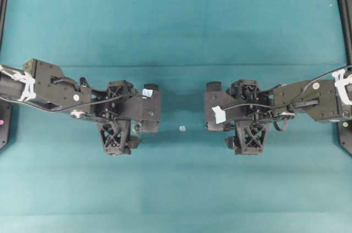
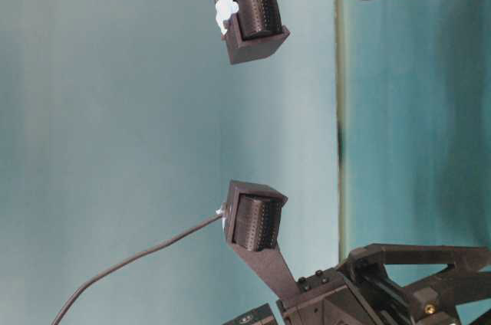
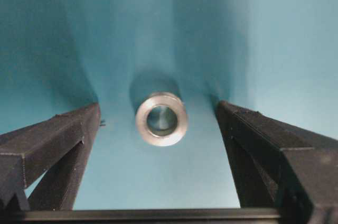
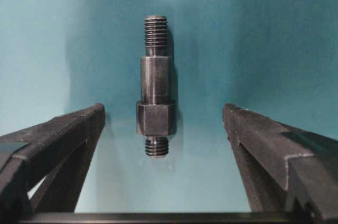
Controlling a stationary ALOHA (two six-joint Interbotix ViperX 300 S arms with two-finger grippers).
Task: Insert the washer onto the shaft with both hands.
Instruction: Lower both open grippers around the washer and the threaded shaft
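In the left wrist view the washer [image 3: 161, 118], a small silvery ring with a dark centre hole, lies flat on the teal mat. My left gripper [image 3: 158, 110] is open, with its fingers [image 3: 58, 145] standing on either side of the washer and apart from it. In the right wrist view the shaft [image 4: 156, 84], a dark stepped rod with a hex section and threaded ends, lies on the mat. My right gripper [image 4: 163, 112] is open and straddles its near end without touching it. In the overhead view the washer shows partly beside the left gripper's fingers and the shaft is hidden under the right gripper [image 1: 247, 113].
A tiny pale whitish piece [image 1: 182, 128] lies on the mat between the two arms. Black frame rails [image 1: 344, 18] run along the mat's left and right edges. The teal mat [image 1: 176, 29] stretches beyond and in front of the arms.
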